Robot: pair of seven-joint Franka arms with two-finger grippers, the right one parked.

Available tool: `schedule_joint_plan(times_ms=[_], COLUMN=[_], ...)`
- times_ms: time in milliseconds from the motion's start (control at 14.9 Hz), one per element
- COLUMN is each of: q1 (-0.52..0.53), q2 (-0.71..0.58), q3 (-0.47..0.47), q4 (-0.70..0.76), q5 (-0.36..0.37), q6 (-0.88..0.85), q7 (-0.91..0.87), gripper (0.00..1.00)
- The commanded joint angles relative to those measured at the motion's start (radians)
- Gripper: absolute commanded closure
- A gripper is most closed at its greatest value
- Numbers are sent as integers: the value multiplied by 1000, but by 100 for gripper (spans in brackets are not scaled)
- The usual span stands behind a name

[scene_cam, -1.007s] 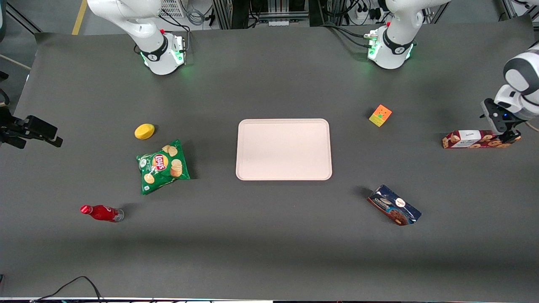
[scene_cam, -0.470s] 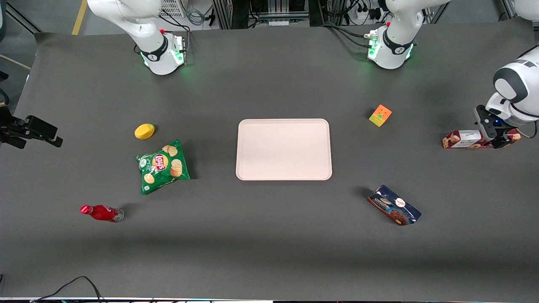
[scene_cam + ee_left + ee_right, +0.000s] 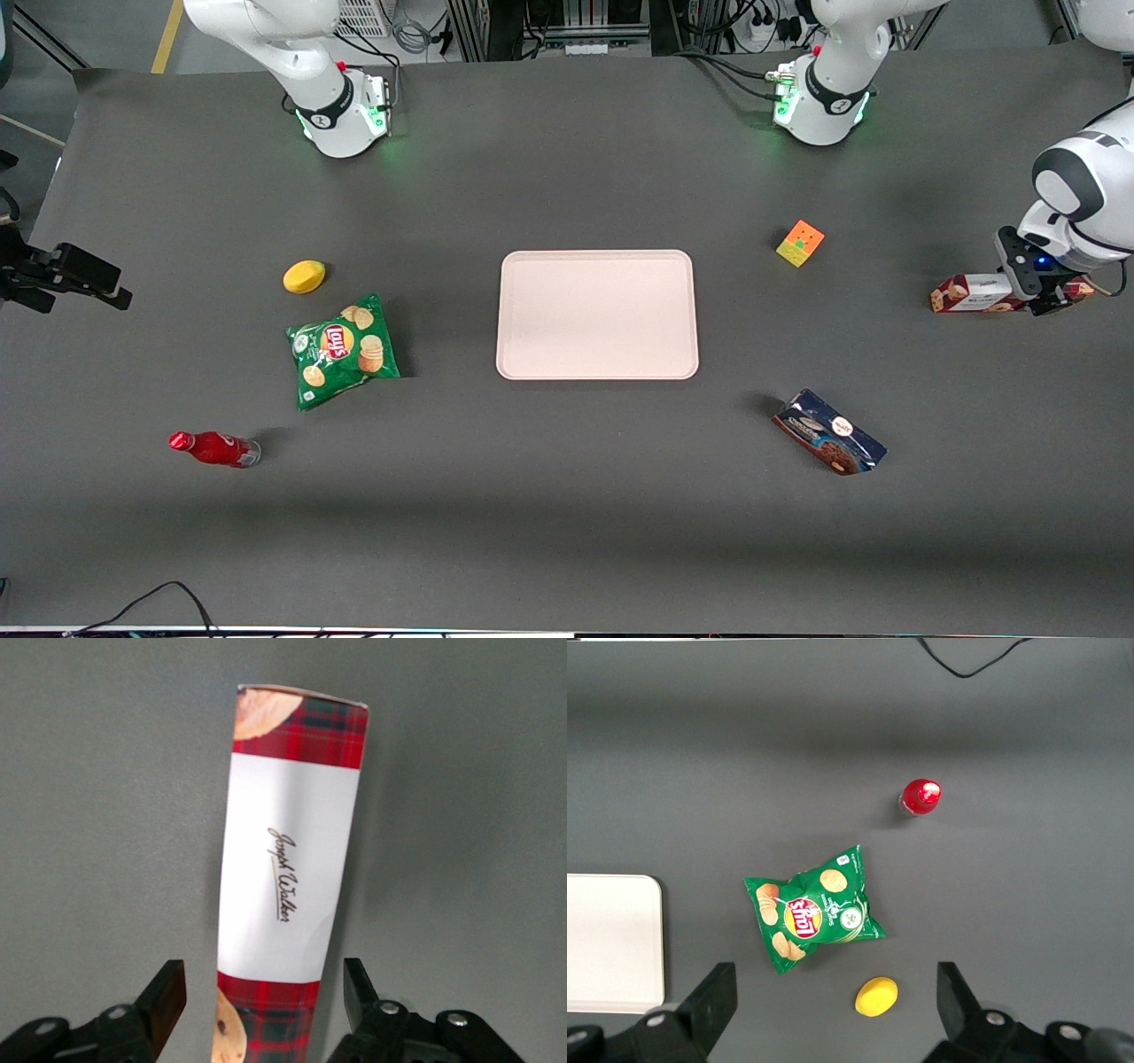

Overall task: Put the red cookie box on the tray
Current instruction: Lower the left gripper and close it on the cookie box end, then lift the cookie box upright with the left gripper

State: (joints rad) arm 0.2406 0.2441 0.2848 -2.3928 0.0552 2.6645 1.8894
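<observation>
The red cookie box [image 3: 970, 292] lies flat on the table toward the working arm's end, a long dark red plaid carton with a white label. My left gripper [image 3: 1042, 299] is down over the box's end farthest from the tray. In the left wrist view the box [image 3: 288, 842] runs between the two black fingers [image 3: 164, 1005], with a gap on each side. The gripper [image 3: 263, 992] is open and straddles the box without touching it. The pale pink tray [image 3: 597, 315] lies at the table's middle, bare; its corner shows in the right wrist view [image 3: 611, 943].
An orange and yellow cube [image 3: 800, 243] lies between tray and box. A dark blue cookie box [image 3: 828, 431] lies nearer the front camera. Toward the parked arm's end are a green chips bag [image 3: 341, 350], a yellow lemon [image 3: 304, 276] and a red bottle [image 3: 213, 448].
My left gripper has shifted a little along the box toward the tray and come down around it. The box has not moved.
</observation>
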Motion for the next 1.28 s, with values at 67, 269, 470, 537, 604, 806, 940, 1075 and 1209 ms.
schedule_joint_plan(times_ms=[67,269,470,537,604,806,940,1075,1209], q1=[8,8,8,8,8,5,3,-9,-43], q2=[24,34,34,34,32,17,-15,-69,-133], q3=[-7,-7,-7,-7,-7,-9,-39,-71,-101], q4=[43,53,52,52,52,52,52,64,84], q5=[-21,-21,-35,-35,-35,-41,-57,-54,-54], q6=[9,9,9,9,8,-6,-21,-92,-197], q7=[62,63,63,63,62,47,-17,-164,-347], gripper=[42,49,61,69,78,91,91,92,92])
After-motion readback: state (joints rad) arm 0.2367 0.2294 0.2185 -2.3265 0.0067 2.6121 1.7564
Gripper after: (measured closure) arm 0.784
